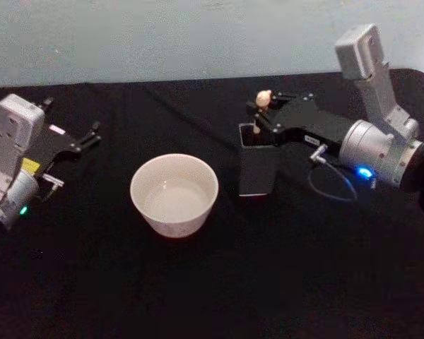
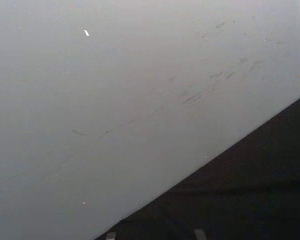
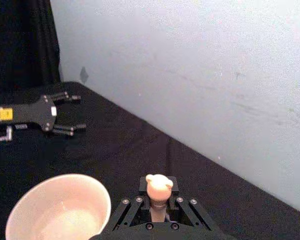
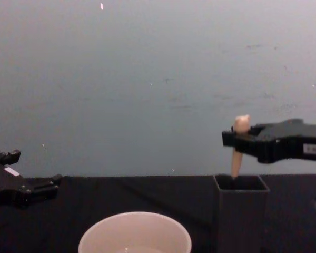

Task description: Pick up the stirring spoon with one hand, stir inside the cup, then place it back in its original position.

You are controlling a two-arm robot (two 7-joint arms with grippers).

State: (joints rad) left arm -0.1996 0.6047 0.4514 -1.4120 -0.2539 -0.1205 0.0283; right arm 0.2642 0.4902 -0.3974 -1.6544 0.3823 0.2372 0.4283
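The stirring spoon (image 1: 263, 97) stands nearly upright with its lower end inside the dark grey square holder (image 1: 258, 169), its cream knob top (image 3: 158, 186) sticking out. My right gripper (image 1: 258, 113) is shut on the handle just below the knob, right above the holder (image 4: 241, 211). In the chest view the spoon (image 4: 239, 138) leans slightly, with the right gripper (image 4: 235, 141) around it. The cream-white cup (image 1: 174, 194) sits left of the holder, also seen from the right wrist (image 3: 60, 210) and the chest (image 4: 135, 234). My left gripper (image 1: 92, 135) rests open at the far left.
A black cloth (image 1: 268, 282) covers the table, and a pale wall (image 1: 162, 35) rises at its far edge. A blue cable (image 1: 332, 187) loops beside the right wrist. The left gripper (image 3: 72, 112) lies well away from the cup.
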